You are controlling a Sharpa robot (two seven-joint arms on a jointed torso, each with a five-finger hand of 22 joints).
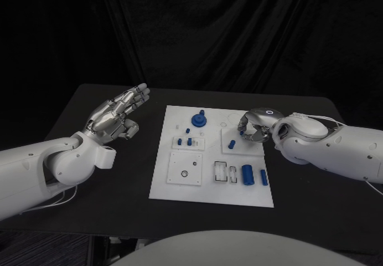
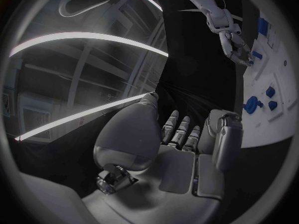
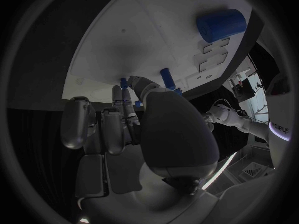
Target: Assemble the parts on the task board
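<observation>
The white task board (image 1: pixel 209 185) lies mid-table. On it stand a blue round knob (image 1: pixel 198 119), small blue pegs (image 1: pixel 185 142), a slanted blue peg (image 1: pixel 231 144), a blue cylinder (image 1: pixel 248 174) and a narrow blue piece (image 1: pixel 263 177). My right hand (image 1: pixel 254 126) hangs over the board's far right part with its fingers curled down; the fingertips (image 3: pixel 132 80) meet a small blue piece (image 3: pixel 123 82), and the thumb hides whether it is gripped. My left hand (image 1: pixel 119 113) is raised to the left of the board, fingers apart and empty (image 2: pixel 181 134).
The black table (image 1: pixel 104 100) has bare room on both sides of the board. Empty white slots (image 1: pixel 224 173) and a square plate with holes (image 1: pixel 185 168) sit in the board's near half. The board (image 2: pixel 274 69) and my right hand (image 2: pixel 236 47) also show in the left wrist view.
</observation>
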